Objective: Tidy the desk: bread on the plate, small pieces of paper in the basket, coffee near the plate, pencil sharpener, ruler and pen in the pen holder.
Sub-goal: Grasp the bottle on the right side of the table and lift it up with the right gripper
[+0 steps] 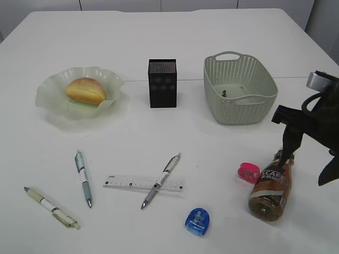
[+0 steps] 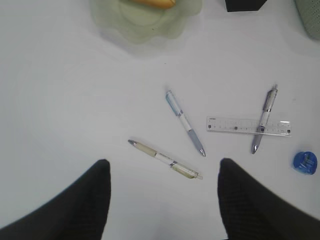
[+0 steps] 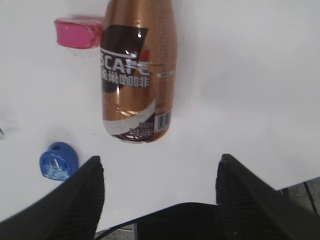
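The bread lies on the green plate at the back left. The coffee lies on its side at the front right. My right gripper hangs open just above it, and its wrist view shows the coffee beyond the empty right gripper. A pink sharpener and a blue sharpener lie close by. The ruler has one pen across it, and two more pens lie to its left. My left gripper is open above a pen. Small pieces of paper are out of view.
The black pen holder stands at the back centre. The sage basket is to its right, with something small and dark inside. The desk runs on well behind them, and its front edge is near the right gripper.
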